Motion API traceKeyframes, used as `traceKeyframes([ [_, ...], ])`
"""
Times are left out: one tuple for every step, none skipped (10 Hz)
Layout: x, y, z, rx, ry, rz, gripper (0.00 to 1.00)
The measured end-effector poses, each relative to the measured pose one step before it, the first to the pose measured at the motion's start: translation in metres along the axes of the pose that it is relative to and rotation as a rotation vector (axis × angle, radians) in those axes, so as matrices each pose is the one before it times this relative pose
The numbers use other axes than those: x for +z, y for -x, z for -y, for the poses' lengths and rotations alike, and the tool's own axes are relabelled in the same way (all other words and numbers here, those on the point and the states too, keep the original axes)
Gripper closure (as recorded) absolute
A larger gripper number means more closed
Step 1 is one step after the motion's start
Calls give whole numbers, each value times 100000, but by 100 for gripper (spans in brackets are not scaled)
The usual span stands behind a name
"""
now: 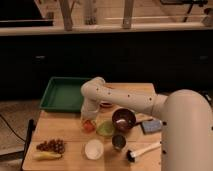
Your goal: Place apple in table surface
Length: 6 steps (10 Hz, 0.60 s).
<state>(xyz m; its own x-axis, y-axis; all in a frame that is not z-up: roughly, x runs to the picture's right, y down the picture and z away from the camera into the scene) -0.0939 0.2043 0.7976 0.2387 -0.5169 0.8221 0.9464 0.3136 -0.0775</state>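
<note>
apple (pixel 89 127) at or just above table surface (pixel 60 131) | between tool's fingers | grip: cannot tell

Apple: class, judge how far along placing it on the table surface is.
Nearly done: apple is between the claw's fingers, at or just above the table surface, beside the green bowl. In hand: cannot tell; the claw has its fingers either side of it, but whether they are closed on it doesn't show. Left: setting it down if it isn't yet, letting go if it is held, and lifting clear.

I am looking for words and numbers, and nothing here is showing any I can read. The gripper (pixel 88 119) has its fingers either side of the apple (pixel 89 127), near the middle of the table surface (pixel 70 136).
</note>
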Motion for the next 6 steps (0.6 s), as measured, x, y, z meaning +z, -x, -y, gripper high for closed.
traceKeyframes([
  [20,-22,-106,29,25,224,82],
  [-102,-112,-41,-129,-261,30,90],
  [16,-82,146,-92,8,154,97],
  [91,31,570,-630,-195,311,100],
  [61,-23,307,-271,-298,178,100],
  [47,-132,242,-298,-456,347,100],
])
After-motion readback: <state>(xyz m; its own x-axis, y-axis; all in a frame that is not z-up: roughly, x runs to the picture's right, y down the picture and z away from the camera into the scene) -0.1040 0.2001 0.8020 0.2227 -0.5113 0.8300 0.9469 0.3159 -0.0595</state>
